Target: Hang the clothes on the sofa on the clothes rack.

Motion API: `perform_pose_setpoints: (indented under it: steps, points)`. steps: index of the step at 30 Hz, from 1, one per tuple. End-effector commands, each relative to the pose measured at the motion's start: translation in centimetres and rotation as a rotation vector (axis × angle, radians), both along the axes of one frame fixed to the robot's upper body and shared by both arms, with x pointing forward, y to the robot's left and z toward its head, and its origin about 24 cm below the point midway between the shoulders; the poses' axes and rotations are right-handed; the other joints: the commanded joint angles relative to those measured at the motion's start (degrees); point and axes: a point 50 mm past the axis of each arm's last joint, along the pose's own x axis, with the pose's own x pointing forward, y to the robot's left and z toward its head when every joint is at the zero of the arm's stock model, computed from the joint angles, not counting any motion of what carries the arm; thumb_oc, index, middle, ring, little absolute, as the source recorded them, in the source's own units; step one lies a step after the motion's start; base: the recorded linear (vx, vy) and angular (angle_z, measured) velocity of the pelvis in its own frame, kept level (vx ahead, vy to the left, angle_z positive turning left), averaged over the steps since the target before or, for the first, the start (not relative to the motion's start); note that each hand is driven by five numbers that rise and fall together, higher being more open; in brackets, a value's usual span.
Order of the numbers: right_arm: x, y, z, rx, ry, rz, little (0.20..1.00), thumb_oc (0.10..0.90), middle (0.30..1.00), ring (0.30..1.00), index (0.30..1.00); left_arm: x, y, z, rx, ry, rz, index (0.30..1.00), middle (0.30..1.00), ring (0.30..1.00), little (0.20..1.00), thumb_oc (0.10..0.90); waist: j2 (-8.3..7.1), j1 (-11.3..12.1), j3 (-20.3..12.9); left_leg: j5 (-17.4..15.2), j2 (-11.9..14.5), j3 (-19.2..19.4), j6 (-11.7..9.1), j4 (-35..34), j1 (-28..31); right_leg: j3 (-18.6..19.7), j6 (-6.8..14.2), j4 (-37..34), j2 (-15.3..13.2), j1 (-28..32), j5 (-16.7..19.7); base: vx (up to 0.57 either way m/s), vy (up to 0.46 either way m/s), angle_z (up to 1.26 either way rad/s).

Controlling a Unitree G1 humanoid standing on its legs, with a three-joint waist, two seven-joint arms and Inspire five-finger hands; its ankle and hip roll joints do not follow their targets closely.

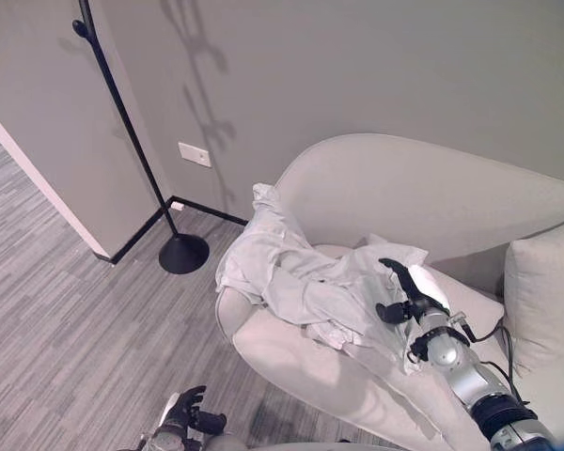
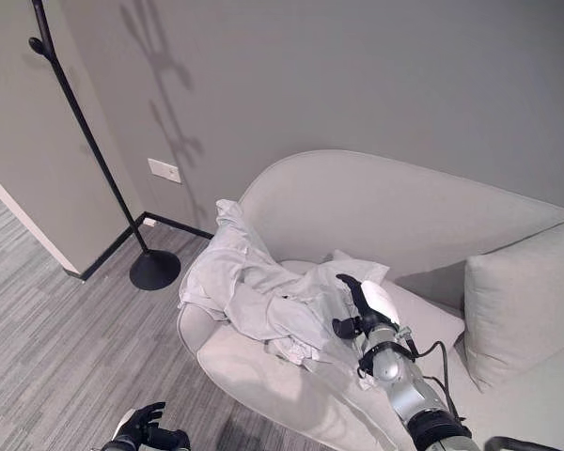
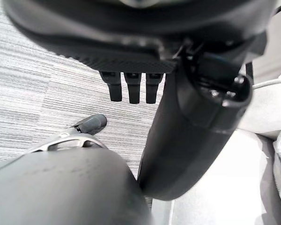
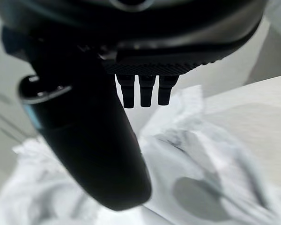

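Fingers [image 4: 141,91] of the right hand [image 1: 406,289] are straight and spread, holding nothing, poised just over the crumpled white cotton shirt [image 1: 296,277] draped across the pale grey sofa [image 1: 423,197]. The left hand [image 1: 183,412] hangs low, loosely relaxed. This looks like the reach; next, lower, pinch cloth, carry it to the black metal clothes rack [image 1: 141,160]

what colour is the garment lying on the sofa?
White, plain; the crumpled cloth garment shows best in the left eye view.

Clothes [image 1: 291,272] draped on sofa [image 1: 414,193] arm; rack [image 1: 132,141] left, by wall.
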Motion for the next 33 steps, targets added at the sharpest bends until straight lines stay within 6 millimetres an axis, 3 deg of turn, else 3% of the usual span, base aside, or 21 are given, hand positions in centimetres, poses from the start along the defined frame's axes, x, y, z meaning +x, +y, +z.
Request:
perform_pose_setpoints:
  steps: [1, 6, 7, 13, 14, 15, 16, 19, 25, 27, 28, 29, 33]
  points:
    - [3.0, -0.3, 3.4, -0.140, -0.136, 0.074, 0.900, 0.800, 0.900, 0.900, 0.900, -1.0, 0.7, -0.2, 0.072, 0.069, -0.138, 0.900, 0.900, 0.900, 0.900, 0.800, -1.72, 1.60, 1.90, -2.46, 1.14, -0.90, -0.04, 0.29, -1.35, -0.95, 0.57, 0.62, -1.68, -1.17, -1.78, 0.00, 0.000, 0.00]
    - [2.7, 0.2, 2.1, -0.164, -0.070, 0.101, 0.900, 0.800, 0.900, 0.900, 0.900, -0.7, 0.5, -0.2, 0.068, 0.057, -0.147, 0.900, 0.900, 0.900, 0.900, 0.800, -1.58, 1.66, 2.70, -1.98, 1.15, -1.66, -0.10, 0.29, -2.55, -1.23, 0.53, 0.67, -1.48, -1.94, -1.73, -0.01, -0.009, 0.05]
    - [2.3, 0.4, 0.7, -0.157, -0.006, 0.088, 0.900, 0.800, 0.900, 0.900, 0.900, -0.6, 0.3, -0.2, 0.064, 0.055, -0.151, 0.900, 0.900, 0.900, 0.900, 0.800, -1.37, 1.89, 3.11, -1.73, 1.20, -1.99, -0.14, 0.29, -2.96, -1.58, 0.44, 0.64, -1.42, -2.13, -1.82, -0.02, -0.014, 0.06]
    - [2.4, 0.9, -2.2, -0.148, 0.144, 0.028, 0.900, 0.800, 0.900, 0.900, 0.900, 0.4, 0.0, 0.1, 0.070, 0.020, -0.190, 0.900, 0.900, 0.900, 0.900, 0.800, -0.58, 2.75, 3.87, -1.11, 1.23, -2.90, -0.39, 0.29, -4.11, -2.14, 0.31, 0.50, -1.31, -2.71, -1.74, -0.01, -0.007, 0.02]
    - [2.4, 1.1, -2.5, -0.145, 0.166, 0.020, 0.712, 0.675, 0.712, 0.712, 0.712, 0.6, -0.2, 0.1, 0.071, 0.017, -0.202, 0.900, 0.900, 0.900, 0.900, 0.800, -0.40, 2.97, 3.93, -0.95, 1.26, -3.11, -0.43, 0.29, -4.36, -2.19, 0.26, 0.47, -1.28, -2.77, -1.73, 0.00, 0.000, 0.00]
    - [2.4, 1.3, -2.9, -0.143, 0.190, 0.018, 0.418, 0.478, 0.418, 0.418, 0.418, 0.6, -0.3, 0.1, 0.070, 0.016, -0.213, 0.900, 0.900, 0.900, 0.900, 0.800, -0.28, 3.13, 3.89, -0.90, 1.25, -3.22, -0.46, 0.29, -4.39, -2.31, 0.24, 0.45, -1.26, -2.77, -1.73, -0.01, -0.006, 0.04]
    - [2.3, 1.4, -3.2, -0.144, 0.216, 0.016, 0.300, 0.400, 0.300, 0.300, 0.300, 0.9, -0.5, 0.2, 0.066, 0.008, -0.228, 0.900, 0.900, 0.900, 0.900, 0.800, -0.12, 3.31, 3.88, -0.86, 1.28, -3.31, -0.50, 0.29, -4.46, -2.44, 0.19, 0.42, -1.21, -2.68, -1.77, 0.00, 0.000, 0.00]
    - [1.9, 1.7, -4.2, -0.139, 0.274, 0.001, 0.300, 0.400, 0.300, 0.300, 0.300, 0.9, -0.7, 0.1, 0.067, 0.011, -0.253, 0.900, 0.900, 0.900, 0.900, 0.800, 0.15, 3.65, 3.53, -0.87, 1.32, -3.54, -0.52, 0.29, -4.43, -2.78, 0.20, 0.31, -1.22, -2.29, -1.88, 0.00, 0.000, 0.00]
    - [1.8, 2.3, -4.2, -0.125, 0.264, 0.025, 0.300, 0.400, 0.300, 0.300, 0.300, 0.7, -0.5, 0.1, 0.074, 0.019, -0.242, 0.900, 0.900, 0.900, 0.900, 0.800, 0.00, 3.43, 2.65, -1.26, 1.21, -3.77, -0.51, 0.29, -3.83, -2.92, 0.16, 0.31, -1.12, -1.69, -2.17, 0.01, -0.001, 0.09]
    - [2.0, 1.9, -3.5, -0.132, 0.228, 0.037, 0.300, 0.400, 0.300, 0.300, 0.300, 0.3, -0.3, 0.0, 0.074, 0.026, -0.227, 0.900, 0.900, 0.900, 0.900, 0.800, -0.22, 3.04, 2.08, -1.61, 1.11, -3.70, -0.49, 0.29, -3.18, -2.73, 0.19, 0.31, -1.06, -1.32, -2.27, 0.01, 0.011, 0.09]
    - [2.9, 1.3, -1.6, -0.138, 0.134, 0.048, 0.300, 0.400, 0.300, 0.300, 0.300, 0.1, -0.2, 0.0, 0.076, 0.028, -0.219, 0.900, 0.900, 0.900, 0.900, 0.800, -0.56, 2.41, 1.62, -2.14, 1.13, -3.45, -0.42, 0.29, -2.40, -2.44, 0.24, 0.37, -1.09, -1.13, -2.28, 0.00, 0.000, 0.00]
    - [2.8, 1.2, -1.6, -0.138, 0.135, 0.047, 0.300, 0.400, 0.300, 0.300, 0.300, 0.1, -0.2, 0.0, 0.075, 0.029, -0.220, 0.900, 0.900, 0.900, 0.900, 0.800, -0.53, 2.46, 1.62, -2.15, 1.13, -3.43, -0.42, 0.29, -2.37, -2.42, 0.24, 0.37, -1.09, -1.11, -2.28, 0.00, 0.000, 0.00]
    - [3.5, -0.3, 1.7, -0.145, -0.008, 0.040, 0.300, 0.400, 0.300, 0.300, 0.300, -0.5, -0.2, -0.1, 0.067, 0.036, -0.210, 0.900, 0.900, 0.900, 0.900, 0.800, -0.76, 1.67, 0.97, -2.84, 1.05, -2.95, -0.24, 0.29, -1.11, -1.97, 0.35, 0.48, -1.18, -0.63, -2.31, 0.00, 0.013, -0.05]
